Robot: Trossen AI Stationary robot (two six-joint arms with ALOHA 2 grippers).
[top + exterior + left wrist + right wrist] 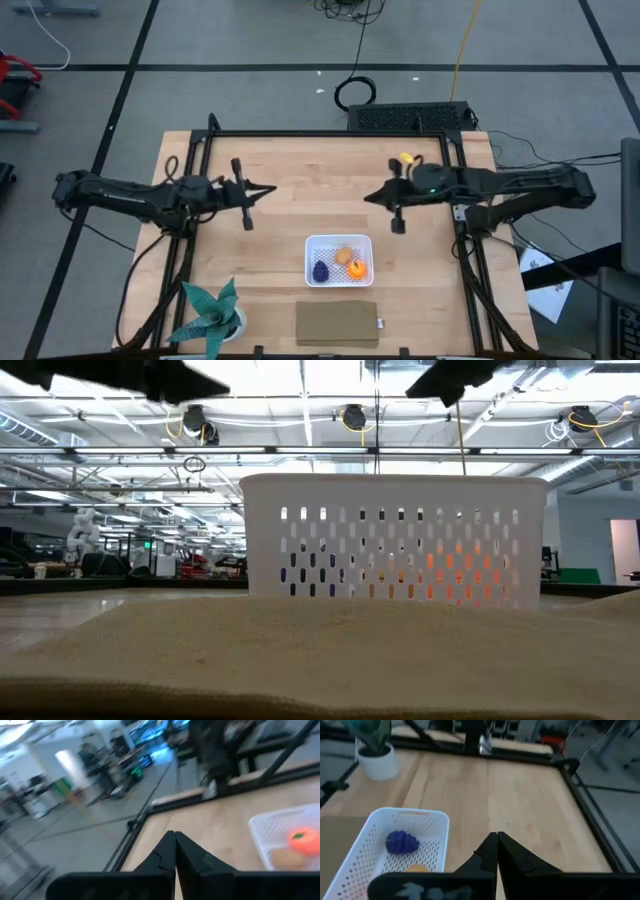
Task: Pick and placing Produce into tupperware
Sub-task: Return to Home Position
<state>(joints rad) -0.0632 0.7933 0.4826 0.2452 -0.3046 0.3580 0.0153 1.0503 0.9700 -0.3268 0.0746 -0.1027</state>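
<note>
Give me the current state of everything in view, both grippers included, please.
White basket: upright, holding all three pieces.
Purple piece: in the basket.
Tan piece: in the basket.
Orange piece: in the basket.
Left gripper: shut, empty, raised clear of the basket.
Right gripper: shut, empty, raised clear of the basket.
Plant: upright.
Slab: lying flat beside the basket.

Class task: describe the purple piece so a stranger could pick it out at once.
On the wooden table, find the white basket beside the tan slab. Of three pieces inside, the purple piece lies on the side toward the potted plant. It alone is dark and knobbly; its neighbours are the tan piece and the orange piece.
</note>
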